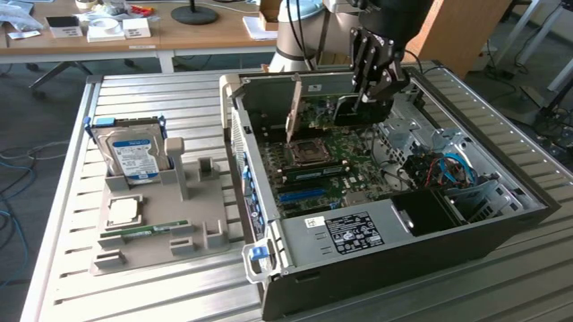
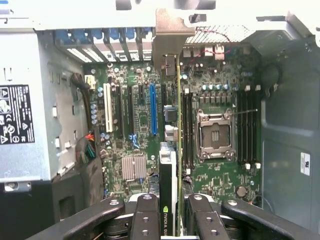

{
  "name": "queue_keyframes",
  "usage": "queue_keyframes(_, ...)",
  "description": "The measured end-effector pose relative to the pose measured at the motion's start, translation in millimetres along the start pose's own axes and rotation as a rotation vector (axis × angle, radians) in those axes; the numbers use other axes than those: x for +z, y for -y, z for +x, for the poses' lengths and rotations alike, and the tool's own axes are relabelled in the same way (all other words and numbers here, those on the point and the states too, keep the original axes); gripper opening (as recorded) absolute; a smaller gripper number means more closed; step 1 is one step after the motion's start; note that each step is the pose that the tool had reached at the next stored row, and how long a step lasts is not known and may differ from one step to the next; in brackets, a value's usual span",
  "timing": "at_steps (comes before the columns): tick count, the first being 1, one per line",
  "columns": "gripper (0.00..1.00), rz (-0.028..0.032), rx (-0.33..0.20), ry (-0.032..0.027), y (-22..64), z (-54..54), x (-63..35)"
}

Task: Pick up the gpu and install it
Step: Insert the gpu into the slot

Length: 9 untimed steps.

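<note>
The end effector (image 2: 172,214) is partly closed, clamped on the gpu (image 2: 169,172), which hangs on edge inside the open case (image 2: 285,125), above the motherboard (image 2: 142,120) and apparently not yet seated. The card runs close beside the memory slots (image 2: 187,130). A slight skew could drive its connector onto them, or snag its silver bracket (image 2: 172,35) on the case's rear wall.
</note>
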State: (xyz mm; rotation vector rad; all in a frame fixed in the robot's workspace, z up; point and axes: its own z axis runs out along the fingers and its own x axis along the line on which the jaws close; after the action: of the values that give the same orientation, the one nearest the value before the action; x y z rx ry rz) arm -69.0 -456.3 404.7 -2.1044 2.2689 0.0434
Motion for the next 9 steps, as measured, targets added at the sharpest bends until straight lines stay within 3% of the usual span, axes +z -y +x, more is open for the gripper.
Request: queue_keyframes(9,0.27,0.0000,0.000,0.0000,-1.6,0.1,0.0)
